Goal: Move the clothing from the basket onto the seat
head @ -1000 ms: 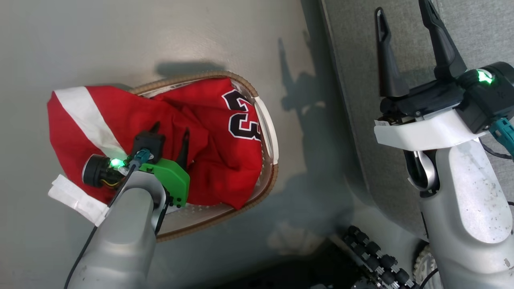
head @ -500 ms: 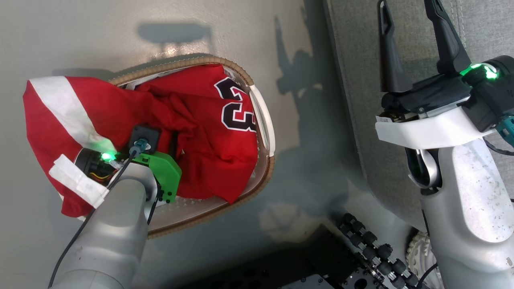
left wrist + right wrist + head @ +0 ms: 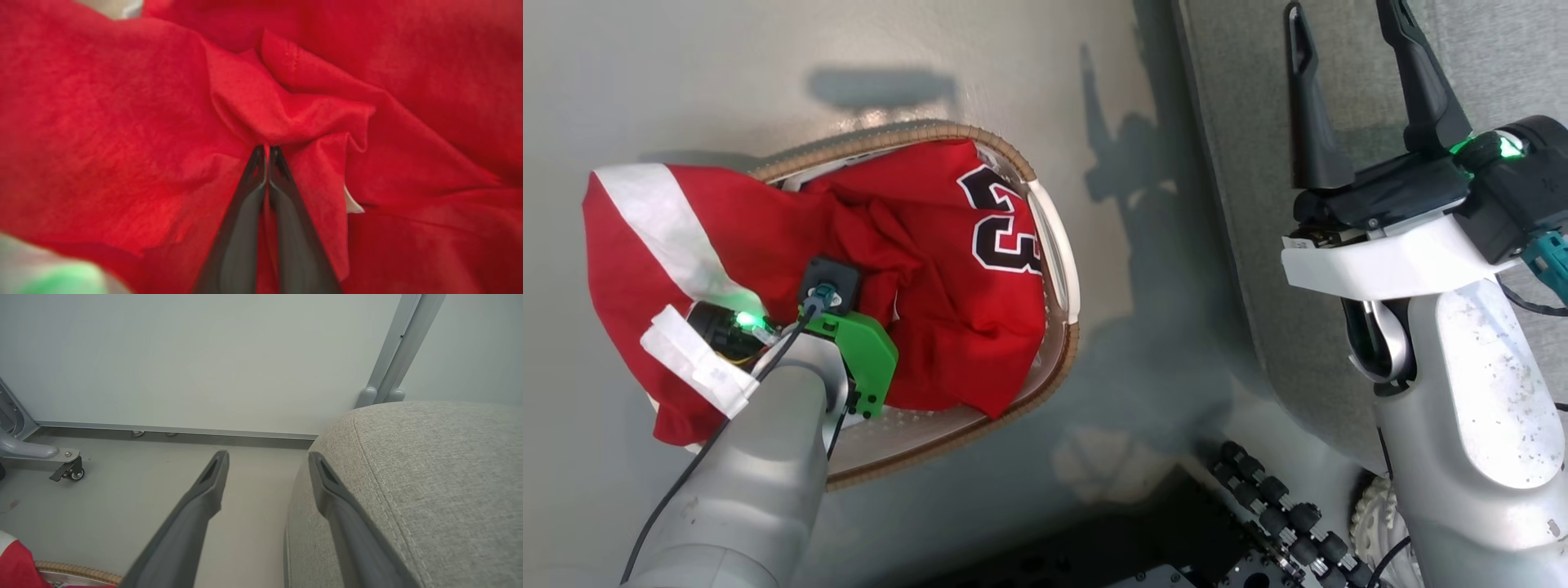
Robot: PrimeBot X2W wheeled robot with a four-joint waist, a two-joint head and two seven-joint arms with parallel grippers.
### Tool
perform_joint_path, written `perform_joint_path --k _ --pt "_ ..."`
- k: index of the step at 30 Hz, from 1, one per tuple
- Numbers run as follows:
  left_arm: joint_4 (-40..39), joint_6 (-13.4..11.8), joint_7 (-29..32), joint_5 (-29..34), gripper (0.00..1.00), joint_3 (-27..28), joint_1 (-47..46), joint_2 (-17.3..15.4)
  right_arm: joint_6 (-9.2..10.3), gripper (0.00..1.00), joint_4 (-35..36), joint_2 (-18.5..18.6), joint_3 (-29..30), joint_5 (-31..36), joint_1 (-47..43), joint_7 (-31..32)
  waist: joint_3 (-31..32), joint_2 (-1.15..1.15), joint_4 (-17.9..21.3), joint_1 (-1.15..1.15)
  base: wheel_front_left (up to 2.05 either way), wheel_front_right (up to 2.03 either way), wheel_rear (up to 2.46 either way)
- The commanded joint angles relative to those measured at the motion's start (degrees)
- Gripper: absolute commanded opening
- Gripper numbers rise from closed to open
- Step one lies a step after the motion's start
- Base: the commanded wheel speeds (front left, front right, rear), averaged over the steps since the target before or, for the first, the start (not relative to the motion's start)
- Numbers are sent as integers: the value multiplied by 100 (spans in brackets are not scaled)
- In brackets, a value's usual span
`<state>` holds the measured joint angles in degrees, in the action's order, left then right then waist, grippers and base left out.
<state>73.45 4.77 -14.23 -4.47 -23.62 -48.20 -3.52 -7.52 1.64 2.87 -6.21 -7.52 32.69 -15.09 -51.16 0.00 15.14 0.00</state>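
Clearly, left jaws pinched shut on red clothing [image 3: 286, 110] in basket [image 3: 1058, 253], right jaws spread over seat [image 3: 429, 457] edge.

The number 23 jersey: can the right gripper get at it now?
Probably yes. The right gripper is open by the seat, only floor lies between it and the jersey, and the left gripper pinches red cloth beside the number.

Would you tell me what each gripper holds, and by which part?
Left gripper pinches a raised fold of the red clothing; right gripper holds nothing.
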Motion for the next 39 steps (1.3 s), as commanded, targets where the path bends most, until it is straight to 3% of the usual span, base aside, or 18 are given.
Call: perform_joint_path --k 1,6,18,26,39 --pt "-3 15 -59 -56 0 -5 118 -11 6 100 -44 11 -1 31 5 -12 187 0 -36 0 0 0 0" --pt "-179 32 -98 -188 0 22 394 23 6 100 -207 13 -23 116 -94 -12 658 0 -153 0 0 0 0" --pt "-1633 92 -101 -770 0 -25 1517 58 6 100 -666 17 -54 320 -471 -11 2001 0 -630 0 0 0 0" --pt "-2475 14 -101 -1161 0 -201 2134 59 6 100 -911 58 -11 352 -795 -11 2758 0 -929 0 0 0 0" --pt "-3693 -122 -101 -1301 0 31 2904 56 6 100 -1174 123 74 270 -1496 -12 3831 0 -1294 0 0 0 0"
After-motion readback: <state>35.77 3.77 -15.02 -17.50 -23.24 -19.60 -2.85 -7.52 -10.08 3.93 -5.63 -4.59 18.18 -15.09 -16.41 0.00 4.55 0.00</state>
